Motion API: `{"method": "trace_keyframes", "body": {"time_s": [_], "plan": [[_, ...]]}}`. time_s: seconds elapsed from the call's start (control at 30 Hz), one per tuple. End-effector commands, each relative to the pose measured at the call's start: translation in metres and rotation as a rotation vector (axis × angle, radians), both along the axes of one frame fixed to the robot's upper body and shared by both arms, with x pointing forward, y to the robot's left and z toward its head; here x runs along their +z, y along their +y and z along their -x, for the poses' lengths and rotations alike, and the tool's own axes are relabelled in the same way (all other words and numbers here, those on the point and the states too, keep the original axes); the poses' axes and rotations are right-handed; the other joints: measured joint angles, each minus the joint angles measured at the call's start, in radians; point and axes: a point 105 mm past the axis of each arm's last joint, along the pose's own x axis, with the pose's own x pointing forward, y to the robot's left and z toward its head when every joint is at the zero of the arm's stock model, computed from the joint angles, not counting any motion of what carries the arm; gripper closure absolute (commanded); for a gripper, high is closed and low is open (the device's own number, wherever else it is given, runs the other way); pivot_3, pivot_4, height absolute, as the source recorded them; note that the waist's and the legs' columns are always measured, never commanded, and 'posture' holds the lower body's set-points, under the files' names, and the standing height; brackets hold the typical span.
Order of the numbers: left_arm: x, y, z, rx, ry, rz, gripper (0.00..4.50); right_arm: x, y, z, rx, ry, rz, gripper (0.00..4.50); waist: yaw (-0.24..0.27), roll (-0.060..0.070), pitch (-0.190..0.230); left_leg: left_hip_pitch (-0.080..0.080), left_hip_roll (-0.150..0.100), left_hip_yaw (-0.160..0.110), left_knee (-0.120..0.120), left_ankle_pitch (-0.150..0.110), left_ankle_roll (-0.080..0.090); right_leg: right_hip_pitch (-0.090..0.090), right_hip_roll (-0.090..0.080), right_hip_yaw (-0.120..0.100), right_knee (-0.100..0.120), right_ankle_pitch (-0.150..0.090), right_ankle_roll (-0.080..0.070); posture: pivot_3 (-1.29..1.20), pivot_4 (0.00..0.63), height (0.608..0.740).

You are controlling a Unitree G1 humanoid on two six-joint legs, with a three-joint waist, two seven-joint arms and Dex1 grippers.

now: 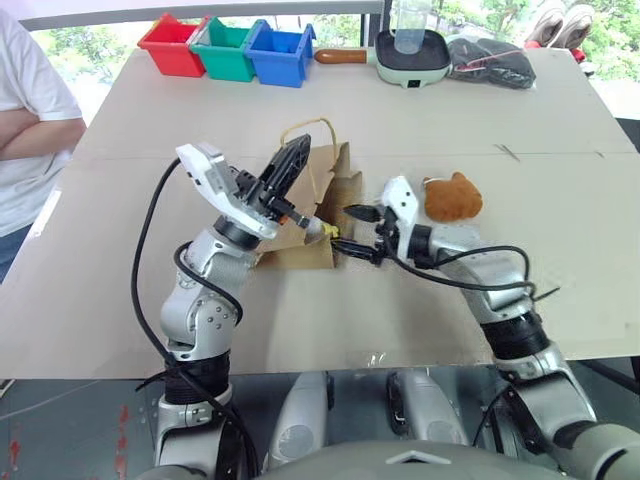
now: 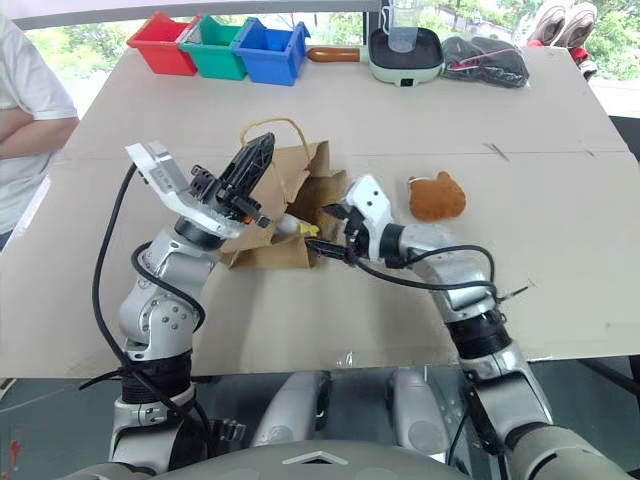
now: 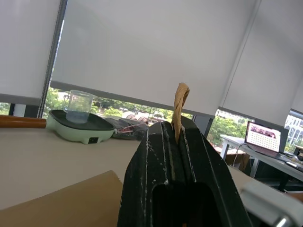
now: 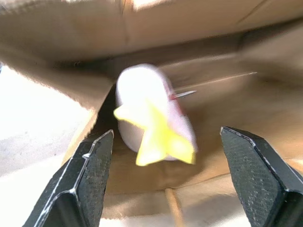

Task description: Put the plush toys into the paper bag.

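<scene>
1. Brown paper first, from the left eye: the bag [image 1: 318, 205] lies on its side on the table [image 1: 120, 300], mouth toward the right gripper [image 1: 352, 232]. The left gripper [image 1: 291, 160] holds a handle [image 1: 305, 127] up, fingers clamped together on the cord. The right fingers stand apart at the mouth, with the white toy [image 1: 322, 228] just inside it, its yellow tip facing them. The brown toy [image 1: 452, 198] sits on the table beyond the right forearm, well clear of the bag and much nearer the right arm than the left.

2. Right eye: same layout. My guess is the right arm should turn away from the bag toward the brown toy.

3. Left wrist: the black fingers [image 3: 156, 156] are pressed shut on the tan cord, which sticks up between them.

4. Right wrist: both pads [image 4: 90, 165] are wide apart and touch nothing. The white toy lies between and beyond them on the bag's inner wall, long axis running into the bag.
</scene>
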Motion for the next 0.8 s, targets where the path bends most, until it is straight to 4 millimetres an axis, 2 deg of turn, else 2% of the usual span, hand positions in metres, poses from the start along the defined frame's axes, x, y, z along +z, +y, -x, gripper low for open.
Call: {"method": "trace_keyframes", "body": {"time_s": [0.03,0.13,0.17,0.23,0.3,0.4,0.43,0.5,0.57,0.7,0.8], "plan": [[0.009,-0.002,0.003,-0.011,-0.059,0.004,4.5,0.019,-0.006,0.008,-0.029,-0.038,-0.041,1.05,0.0,0.0,0.0,0.0,0.0,0.0,0.0,0.0,0.0,0.0,0.0,0.0,0.0,0.0,0.0,0.0,0.15,0.74],[0.011,-0.003,0.003,-0.014,-0.066,0.003,4.5,0.026,-0.027,0.003,-0.113,-0.044,-0.039,1.05,0.002,0.0,0.0,0.0,0.0,0.0,0.0,0.0,0.0,0.0,0.0,0.0,0.0,0.0,0.0,0.0,0.15,0.74],[0.012,-0.002,0.002,-0.012,-0.067,0.003,4.5,0.03,-0.041,-0.003,-0.176,-0.058,-0.025,1.05,0.004,0.0,0.0,0.0,0.0,0.0,0.0,0.0,0.0,0.0,0.0,0.0,0.0,0.0,0.0,0.0,0.15,0.74],[0.013,0.0,0.001,-0.009,-0.07,-0.003,4.5,0.03,-0.083,-0.019,-0.352,-0.107,0.082,1.05,0.008,0.0,0.0,-0.001,-0.001,0.0,0.001,0.0,0.0,0.0,-0.001,0.0,0.0,0.0,0.0,0.0,0.15,0.74],[0.013,0.0,0.0,-0.012,-0.071,-0.006,4.5,0.029,-0.101,-0.025,-0.428,-0.129,0.144,1.05,0.01,0.0,0.0,-0.001,-0.002,0.0,0.001,0.0,0.0,0.001,-0.002,0.0,-0.001,0.0,0.0,0.0,0.15,0.74],[0.015,-0.004,0.001,-0.026,-0.073,-0.005,4.5,0.011,-0.143,-0.052,-0.649,-0.076,0.283,1.05,0.002,0.0,0.0,0.0,-0.002,0.001,0.001,0.0,0.0,0.001,-0.002,0.0,-0.001,0.0,0.0,0.0,0.15,0.74],[0.016,-0.005,0.0,-0.029,-0.075,-0.004,4.5,0.006,-0.151,-0.058,-0.695,-0.05,0.311,1.05,0.0,0.0,0.0,0.0,-0.001,0.001,0.001,0.0,0.0,0.001,-0.001,0.001,-0.001,0.0,0.0,0.0,0.15,0.74],[0.018,-0.006,0.0,-0.032,-0.078,-0.002,4.5,-0.002,-0.155,-0.062,-0.713,-0.02,0.34,1.05,-0.001,0.0,0.0,0.0,0.0,0.001,0.0,0.0,0.0,0.0,0.0,0.001,0.0,0.0,0.0,0.0,0.15,0.74],[0.02,-0.006,-0.001,-0.034,-0.082,-0.003,4.5,-0.009,-0.151,-0.063,-0.695,0.011,0.337,1.56,-0.002,0.0,0.0,0.0,0.0,0.001,0.0,0.0,0.0,0.0,0.0,0.001,0.0,0.0,0.0,0.0,0.15,0.74],[0.02,-0.007,-0.002,-0.035,-0.084,-0.006,4.5,-0.023,-0.151,-0.065,-0.679,0.01,0.38,3.12,0.001,0.0,0.0,0.0,0.0,0.002,0.001,0.0,0.0,0.001,0.0,0.001,-0.001,0.0,0.0,0.0,0.15,0.74],[0.022,-0.008,0.0,-0.038,-0.088,-0.003,4.5,-0.009,-0.147,-0.063,-0.649,-0.086,0.358,4.47,0.002,0.0,0.0,0.0,0.0,0.002,0.001,0.0,0.0,0.001,0.0,0.002,-0.001,0.0,0.0,0.0,0.15,0.74]]}}
